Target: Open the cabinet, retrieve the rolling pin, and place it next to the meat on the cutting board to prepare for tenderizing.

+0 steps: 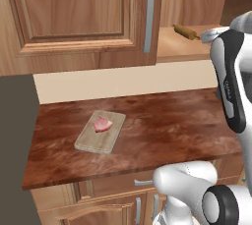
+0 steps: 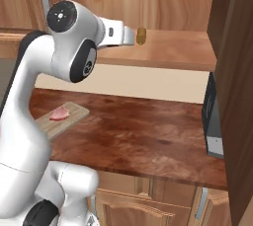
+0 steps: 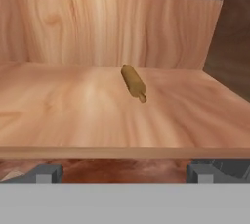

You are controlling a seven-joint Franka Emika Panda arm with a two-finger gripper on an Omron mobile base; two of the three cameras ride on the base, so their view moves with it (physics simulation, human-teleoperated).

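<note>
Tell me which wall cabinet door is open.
The right-hand cabinet, its shelf exposed with the rolling pin on it. The left door is shut.

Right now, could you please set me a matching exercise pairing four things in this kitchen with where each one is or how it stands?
Things:
1. rolling pin
2. meat
3. cutting board
4. fingers

Places or states:
A. on the dark countertop
B. spread wide, holding nothing
C. lying on the shelf in the open cabinet
D. on top of the board

Pairs: 1-C, 2-D, 3-A, 4-B

Rolling pin (image 2: 142,36), seemingly end-on, on cabinet (image 2: 168,47) shelf.
</note>
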